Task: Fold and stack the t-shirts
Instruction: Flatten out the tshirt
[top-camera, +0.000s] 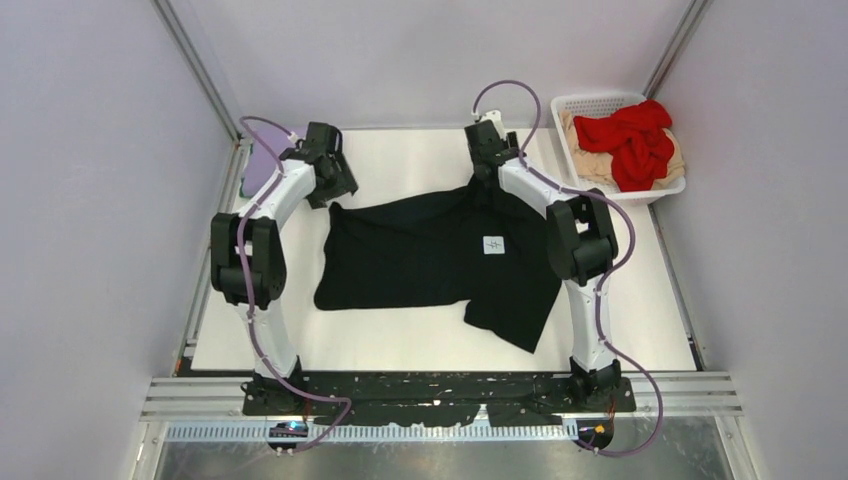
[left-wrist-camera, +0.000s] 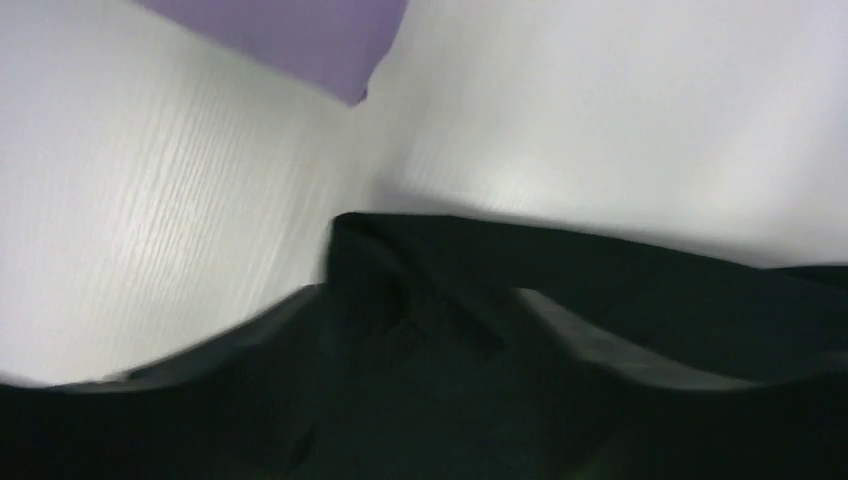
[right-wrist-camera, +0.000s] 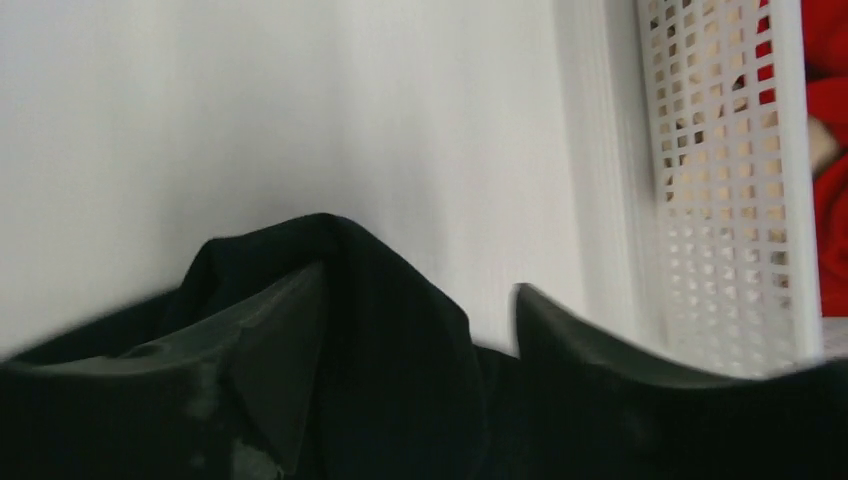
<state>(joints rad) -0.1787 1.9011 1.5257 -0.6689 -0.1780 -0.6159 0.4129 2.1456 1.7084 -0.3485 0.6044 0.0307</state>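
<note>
Black t-shirt (top-camera: 430, 255) spread over the middle of the white surface (top-camera: 400, 345), between the two arms. Mostly flat, rumpled along the far edge, one sleeve jutting toward the near right. Small white label (top-camera: 493, 245) showing right of centre.

Left end effector (left-wrist-camera: 415, 305) low over the shirt's far-left corner. Fingers (left-wrist-camera: 600, 345) parted, black cloth lying loose in the gap, not pinched.

Right end effector (right-wrist-camera: 420, 300) down at the far edge by the collar. Jaws likewise apart, with a hump of black fabric rising between them. Both wrist views blurred, so finer folds unreadable.

Lavender t-shirt (top-camera: 262, 165) at the far-left edge of the surface, just beyond the left wrist and apart from the black one.

White lattice basket (top-camera: 600, 103) in the far-right corner. Red t-shirt (top-camera: 635, 140) bunched inside, on top of the beige t-shirt (top-camera: 590, 160). Basket wall near the right end effector in the right wrist view, not touching.
</note>
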